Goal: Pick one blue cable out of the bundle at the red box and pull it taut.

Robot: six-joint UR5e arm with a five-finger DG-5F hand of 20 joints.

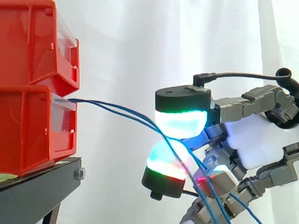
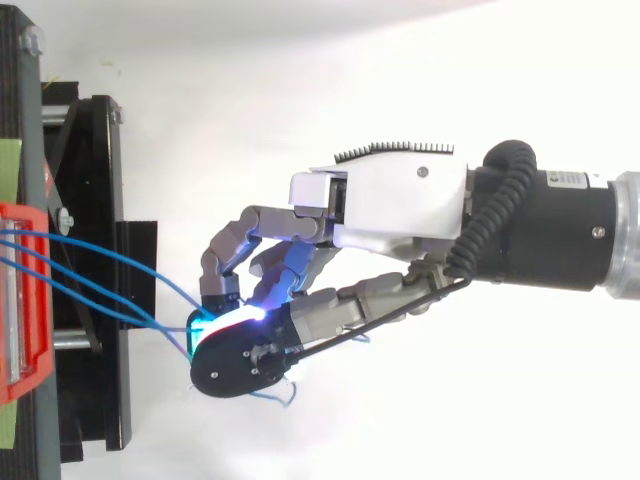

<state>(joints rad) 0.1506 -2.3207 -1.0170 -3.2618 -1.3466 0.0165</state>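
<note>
Two red bins are stacked at the left; several thin blue cables point(image 1: 117, 113) leave the front of the lower red bin point(image 1: 28, 130) and slope down to the right. My hand point(image 1: 259, 140) comes in from the right with its fingers curled. A cyan-green pad point(image 1: 180, 122) sits above and a green-red pad point(image 1: 166, 163) below, and the cables pass between the two. Past the pads the cables hang down along the fingers. From above, the blue cables point(image 2: 90, 247) fan out from the red bin point(image 2: 12, 300) and meet at the pinching fingertips point(image 2: 215, 320) of my hand point(image 2: 400, 200).
The bins stand on a black stand point(image 1: 42, 184) whose frame point(image 2: 90, 200) juts toward the hand. A white curtain point(image 1: 140, 46) hangs behind. Loose cable ends point(image 2: 280, 395) curl below the thumb.
</note>
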